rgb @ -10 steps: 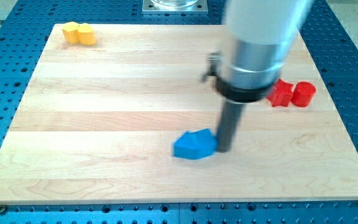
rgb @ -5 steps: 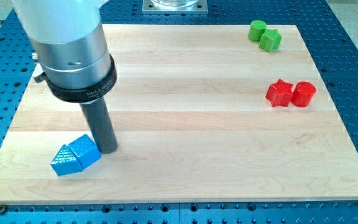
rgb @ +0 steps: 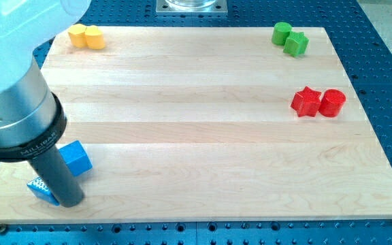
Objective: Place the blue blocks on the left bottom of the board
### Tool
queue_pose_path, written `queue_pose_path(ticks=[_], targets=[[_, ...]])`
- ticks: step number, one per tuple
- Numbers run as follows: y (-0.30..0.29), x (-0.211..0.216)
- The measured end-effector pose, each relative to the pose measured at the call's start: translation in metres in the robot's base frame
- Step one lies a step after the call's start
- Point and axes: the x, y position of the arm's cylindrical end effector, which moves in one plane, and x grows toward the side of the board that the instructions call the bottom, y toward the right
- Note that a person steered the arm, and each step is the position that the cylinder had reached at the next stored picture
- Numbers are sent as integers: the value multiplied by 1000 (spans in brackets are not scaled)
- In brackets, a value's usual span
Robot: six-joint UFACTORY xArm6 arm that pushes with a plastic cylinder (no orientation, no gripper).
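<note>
A blue cube (rgb: 76, 158) lies near the board's bottom left corner. A second blue block (rgb: 38, 188), mostly hidden behind the rod, lies just below and left of it. My tip (rgb: 70, 202) rests on the board between them, touching the hidden block's right side, just below the cube. The two blue blocks are slightly apart.
Two yellow blocks (rgb: 86, 36) sit at the top left. A green cylinder (rgb: 282, 32) and a green block (rgb: 296, 44) sit at the top right. A red star (rgb: 306, 102) and a red cylinder (rgb: 331, 103) sit at the right. The wooden board (rgb: 203, 136) lies on a blue perforated table.
The rod moved left and down across the board, pushing the two blue blocks toward the bottom left corner. The blocks, earlier pressed together, are now split apart by the rod.
</note>
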Motion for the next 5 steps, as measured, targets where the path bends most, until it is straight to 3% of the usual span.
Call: queue_pose_path(ticks=[1, 2, 3, 5], targets=[[-26, -6], [1, -7], [59, -45], [-18, -68]])
